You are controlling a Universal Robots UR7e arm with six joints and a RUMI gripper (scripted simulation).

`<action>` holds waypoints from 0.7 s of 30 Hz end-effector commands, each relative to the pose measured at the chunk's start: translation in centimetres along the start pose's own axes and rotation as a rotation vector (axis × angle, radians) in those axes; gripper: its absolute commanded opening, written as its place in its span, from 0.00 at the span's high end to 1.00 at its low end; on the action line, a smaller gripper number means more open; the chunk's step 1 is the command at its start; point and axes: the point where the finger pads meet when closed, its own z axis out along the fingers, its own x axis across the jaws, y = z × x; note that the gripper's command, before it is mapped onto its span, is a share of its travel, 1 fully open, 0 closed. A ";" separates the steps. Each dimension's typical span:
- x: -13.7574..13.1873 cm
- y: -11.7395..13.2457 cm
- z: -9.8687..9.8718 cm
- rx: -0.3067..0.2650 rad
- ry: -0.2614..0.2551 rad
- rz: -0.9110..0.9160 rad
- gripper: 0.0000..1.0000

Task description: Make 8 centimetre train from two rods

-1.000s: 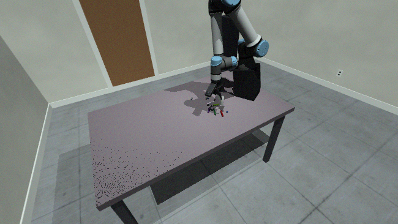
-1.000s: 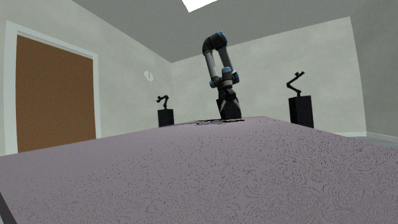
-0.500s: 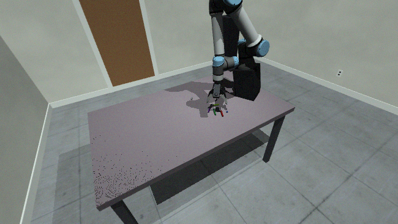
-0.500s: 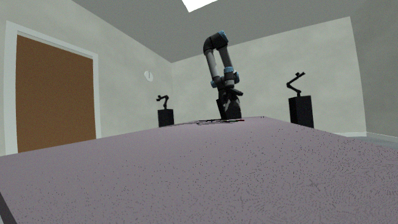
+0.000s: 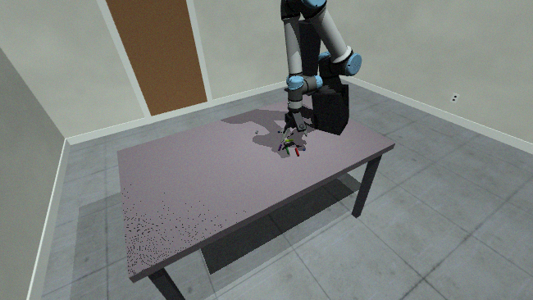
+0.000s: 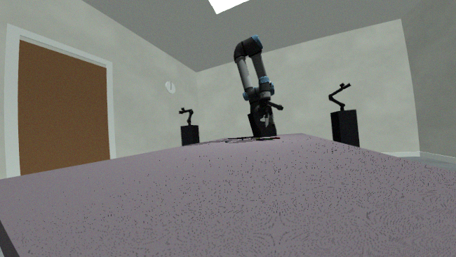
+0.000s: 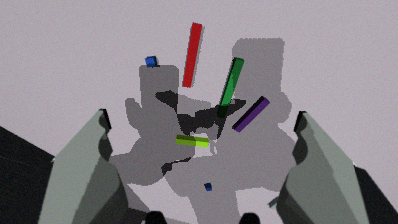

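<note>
The gripper (image 5: 295, 134) (image 6: 267, 121) (image 7: 201, 111) is spread wide — red (image 7: 192, 55) is seen upper centre, lime (image 7: 192, 141) mid-frame, both in the wrist view.

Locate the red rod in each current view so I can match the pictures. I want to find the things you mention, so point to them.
Top: the red rod (image 5: 297, 152) (image 6: 277, 137) (image 7: 193, 55) lies below the gripper (image 5: 294, 134) (image 6: 267, 122) (image 7: 201, 111), right of the green rod (image 5: 288, 151) (image 7: 231, 86).
Exterior: a thin sliver at the table's far end, right of centre.
Wrist: upper middle, left of the green rod.
Shared landmark: the gripper.
</note>
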 end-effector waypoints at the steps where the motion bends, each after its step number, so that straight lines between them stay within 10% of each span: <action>1: -0.5 -0.4 -0.1 0.007 0.002 -0.150 0.00; 21: -3.1 -1.3 -0.2 0.006 0.004 -0.800 0.00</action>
